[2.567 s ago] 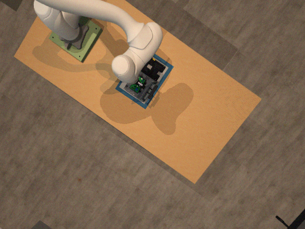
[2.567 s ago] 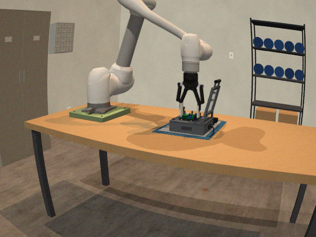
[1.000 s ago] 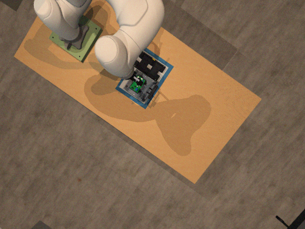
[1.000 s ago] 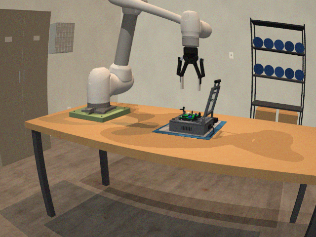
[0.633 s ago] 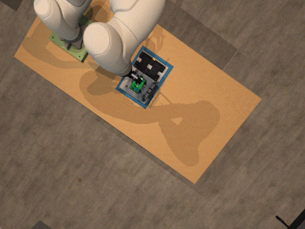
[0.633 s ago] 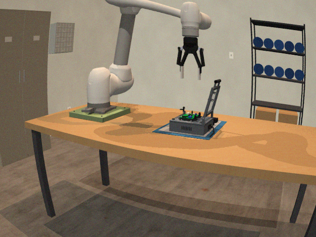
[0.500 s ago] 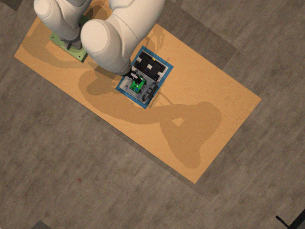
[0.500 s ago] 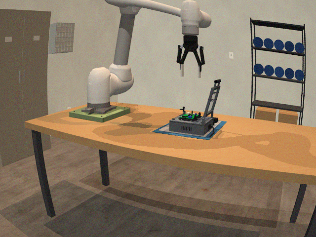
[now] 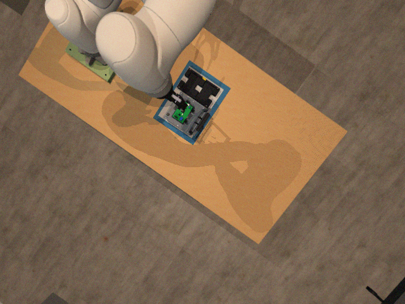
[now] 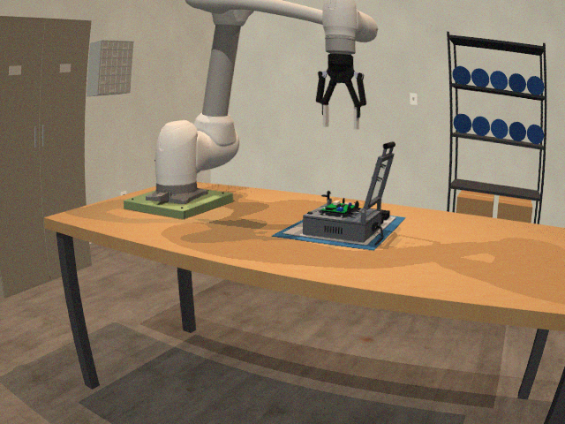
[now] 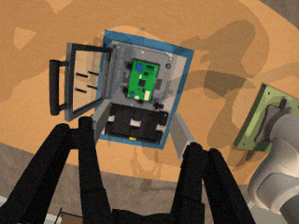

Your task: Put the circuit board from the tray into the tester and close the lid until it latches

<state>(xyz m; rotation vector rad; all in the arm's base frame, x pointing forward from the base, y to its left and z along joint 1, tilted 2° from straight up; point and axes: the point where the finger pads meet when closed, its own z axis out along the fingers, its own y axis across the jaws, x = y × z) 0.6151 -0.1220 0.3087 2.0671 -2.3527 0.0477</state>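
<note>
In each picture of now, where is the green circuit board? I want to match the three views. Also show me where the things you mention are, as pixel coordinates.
Top: the green circuit board (image 9: 183, 112) (image 10: 336, 208) (image 11: 143, 80) is near the centre, slightly left and above.
Exterior: right of centre, on the tester (image 9: 169, 120) (image 10: 335, 228) (image 11: 122, 95), below the claw (image 10: 341, 127) (image 11: 141, 115).
Wrist: upper middle, beside the raised lid (image 10: 374, 182) (image 11: 70, 84).
Shared landmark: the blue border (image 9: 174, 131) (image 10: 297, 238) (image 11: 186, 70) around the tester.

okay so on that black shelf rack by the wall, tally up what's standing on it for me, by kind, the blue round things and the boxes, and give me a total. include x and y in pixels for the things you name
On the black shelf rack (image 10: 498, 189):
Blue round things: 10, five on each of two shelves
Cardboard boxes (image 10: 474, 206): 2, below the lowest shelf board
Total: 12
</note>
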